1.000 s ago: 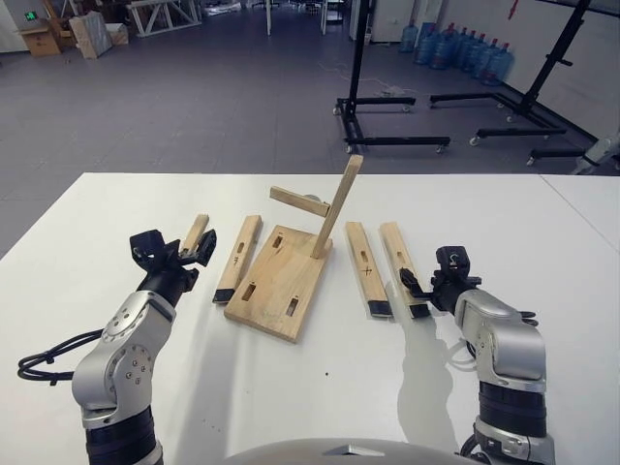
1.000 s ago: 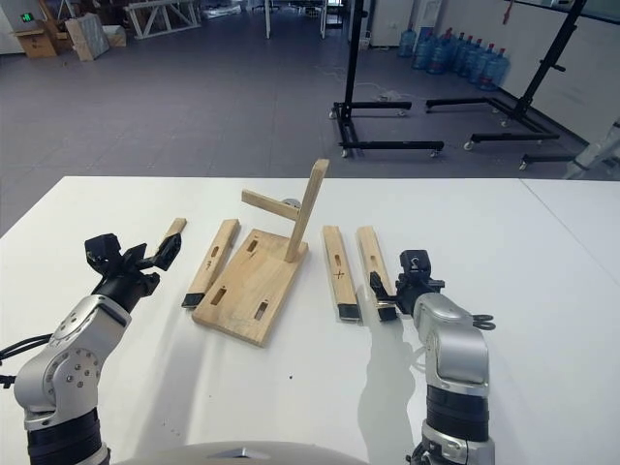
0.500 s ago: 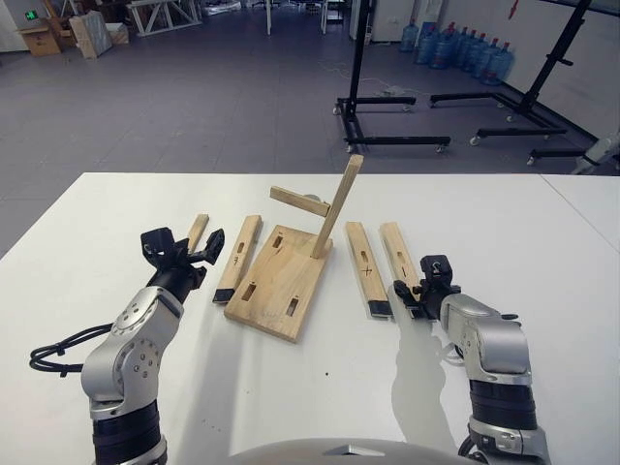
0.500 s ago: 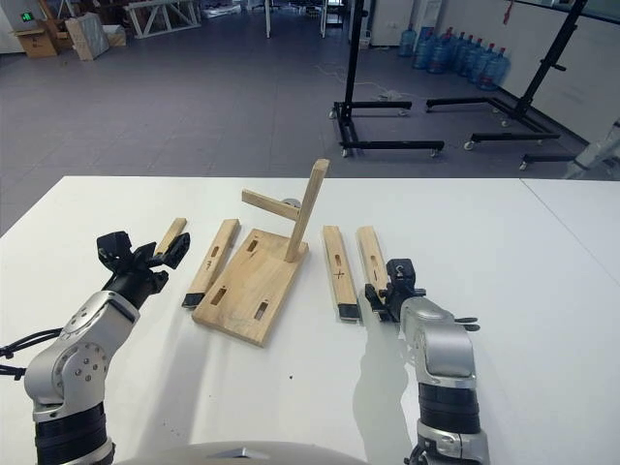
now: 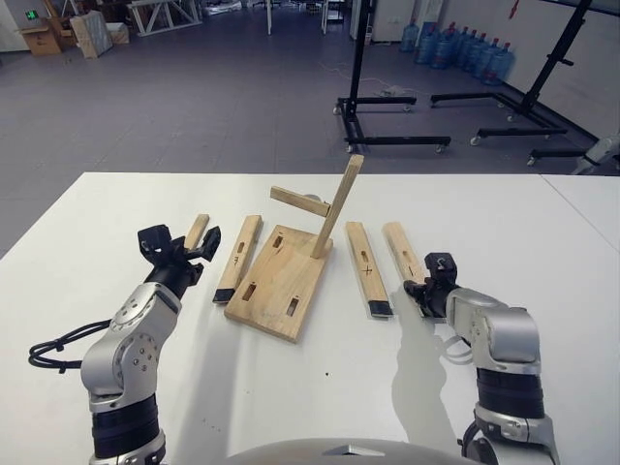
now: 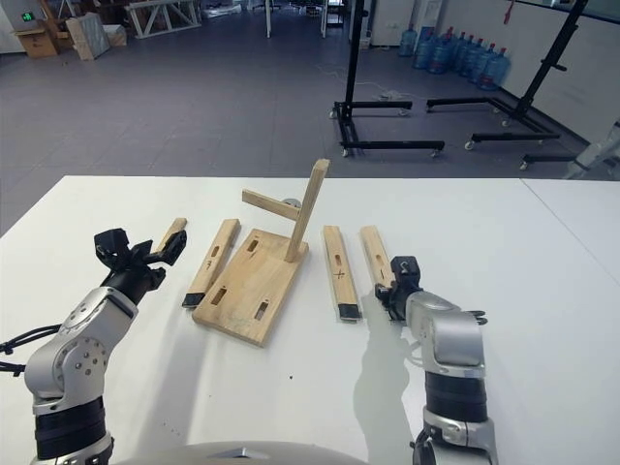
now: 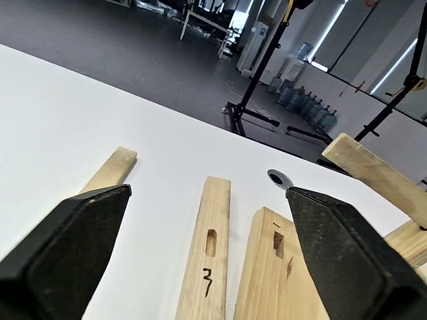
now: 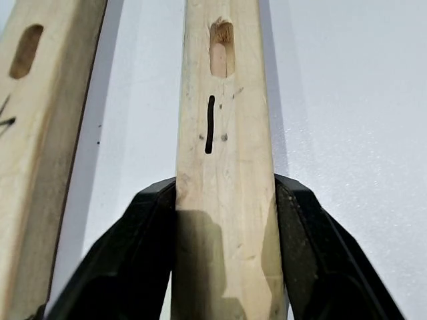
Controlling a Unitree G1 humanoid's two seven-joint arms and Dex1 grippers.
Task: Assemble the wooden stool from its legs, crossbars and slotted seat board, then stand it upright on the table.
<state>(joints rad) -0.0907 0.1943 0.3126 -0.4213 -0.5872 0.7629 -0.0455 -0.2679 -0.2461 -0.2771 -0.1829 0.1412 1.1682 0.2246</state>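
Observation:
The slotted seat board [image 5: 279, 281] lies flat mid-table. One leg [image 5: 339, 205] stands tilted in its far corner, with a crossbar [image 5: 298, 201] sticking out to the left. To the left lie a leg marked 3 [image 5: 238, 256] [image 7: 205, 267] and a short crossbar [image 5: 198, 231] [image 7: 110, 170]. My left gripper [image 5: 184, 250] [image 7: 207, 193] is open just short of them, holding nothing. Two more legs lie on the right. My right gripper [image 5: 426, 291] [image 8: 225, 193] is shut on the near end of the rightmost leg [image 5: 400, 250] [image 8: 223, 100], its pads [image 8: 300, 227] pressing both sides. The neighbouring leg [image 5: 366, 269] [image 8: 33, 100] lies close beside it.
The white table [image 5: 291, 387] has bare room in front of the parts and along both sides. A small metal ring [image 7: 279, 177] lies behind the seat board. A black cable [image 5: 48, 354] hangs by my left arm. Black wheeled racks [image 5: 387, 107] stand on the floor beyond the table.
My right gripper has gone to the near end of the rightmost leg and now clamps it. My left gripper has hardly moved, staying open.

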